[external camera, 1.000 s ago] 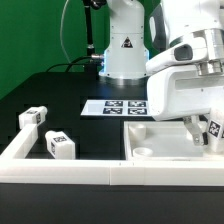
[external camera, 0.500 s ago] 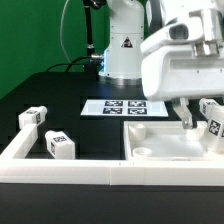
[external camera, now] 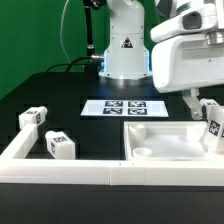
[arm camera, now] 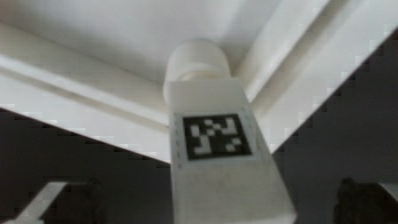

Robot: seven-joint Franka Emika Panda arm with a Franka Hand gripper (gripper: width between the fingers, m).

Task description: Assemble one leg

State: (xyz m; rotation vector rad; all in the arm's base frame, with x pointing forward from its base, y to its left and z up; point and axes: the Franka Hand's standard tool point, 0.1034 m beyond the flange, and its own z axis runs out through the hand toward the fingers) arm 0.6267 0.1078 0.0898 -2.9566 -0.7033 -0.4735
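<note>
Standing here, I count one arm and one gripper (external camera: 197, 101), which hangs at the upper right of the exterior view. Its jaws are spread wide and hold nothing. In the wrist view the two dark fingertips (arm camera: 52, 203) show on either side of the leg (arm camera: 214, 130), each clear of it.

That leg (external camera: 214, 129) stands upright at the right edge of the frame, in a corner of the panel (external camera: 165, 137). The wrist view shows it set where two raised rims meet. One black-and-white tag faces the camera.

There is one panel, large, white and square, at the lower right, with a round dimple near its front left corner.

Two more legs lie on the black table (external camera: 70, 95) at the lower left, well apart from the panel. The back leg (external camera: 33, 117) sits just beside the front leg (external camera: 60, 144).

A tagged block (external camera: 208, 106) shows just above the standing leg. It looks like a fourth leg, but I cannot tell for sure, as the frame edge cuts it.

One marker board (external camera: 118, 106) lies at mid-frame before the arm's base (external camera: 125, 55). It carries what look like four tags.

One white rail (external camera: 70, 172) runs along the bottom and turns up the left side.
</note>
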